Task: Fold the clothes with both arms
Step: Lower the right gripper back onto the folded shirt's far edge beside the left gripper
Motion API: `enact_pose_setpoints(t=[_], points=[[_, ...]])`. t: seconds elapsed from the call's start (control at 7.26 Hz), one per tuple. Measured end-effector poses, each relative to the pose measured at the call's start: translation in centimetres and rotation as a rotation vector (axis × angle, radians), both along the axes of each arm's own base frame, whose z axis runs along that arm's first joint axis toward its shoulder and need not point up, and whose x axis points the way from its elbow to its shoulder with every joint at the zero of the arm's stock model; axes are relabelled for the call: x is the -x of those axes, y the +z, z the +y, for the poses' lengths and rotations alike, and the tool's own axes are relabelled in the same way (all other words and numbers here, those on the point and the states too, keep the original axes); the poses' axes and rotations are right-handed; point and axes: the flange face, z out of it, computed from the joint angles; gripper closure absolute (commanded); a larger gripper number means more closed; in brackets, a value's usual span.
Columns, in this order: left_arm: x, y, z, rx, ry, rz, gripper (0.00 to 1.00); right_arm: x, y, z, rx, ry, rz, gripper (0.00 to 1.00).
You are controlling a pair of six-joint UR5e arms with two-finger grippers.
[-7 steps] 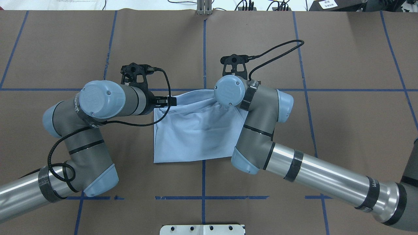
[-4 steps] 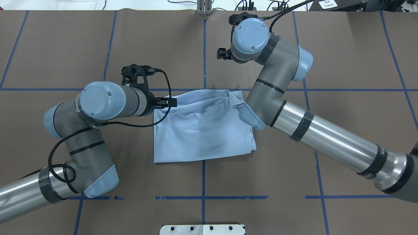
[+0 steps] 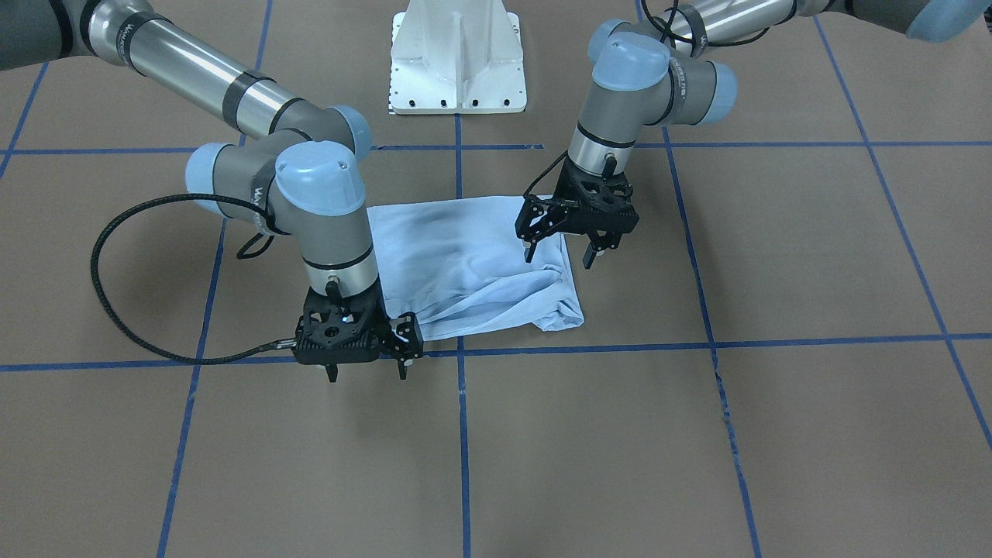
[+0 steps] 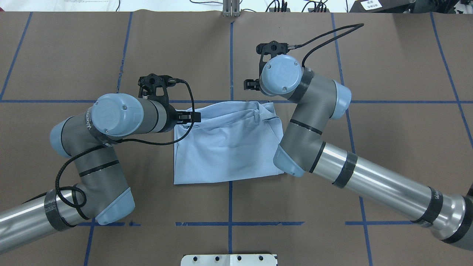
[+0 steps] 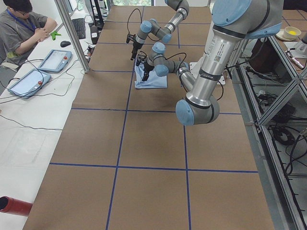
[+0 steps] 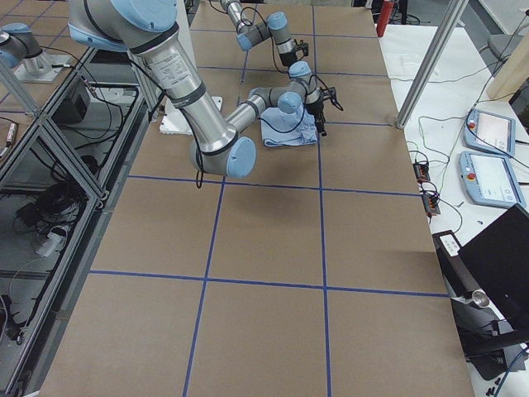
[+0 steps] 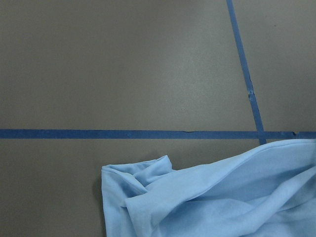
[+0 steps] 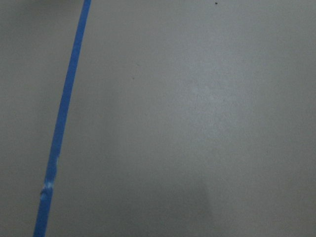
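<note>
Right arm (image 4: 314, 111) back over brown table (image 4: 399, 74)

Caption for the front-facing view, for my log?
Blue shirt on table; left gripper open above its edge, right gripper open just off its corner.

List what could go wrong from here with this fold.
1. The left tool hangs open astride the T-shirt's side edge; closing there may catch only the top layer.
2. The right tool is open beyond the shirt's corner, over bare table; it could miss the cloth.
3. The bunched edge by that corner may get folded in as creases.
</note>
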Motion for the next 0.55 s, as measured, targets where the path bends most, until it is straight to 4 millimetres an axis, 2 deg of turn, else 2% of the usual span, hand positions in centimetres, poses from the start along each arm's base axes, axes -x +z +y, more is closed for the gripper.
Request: enact_pose_setpoints(t=[0.14, 0.55], points=[[0.0, 0.0, 0.0, 0.0, 0.0, 0.0, 0.0, 1.2, 0.2, 1.7, -0.002, 0.017, 0.041, 0.24], [0.0, 0.1, -0.1, 0.002, -0.002, 0.0, 0.0, 3.0, 0.6, 4.3, -0.033, 0.021, 0.126, 0.3]])
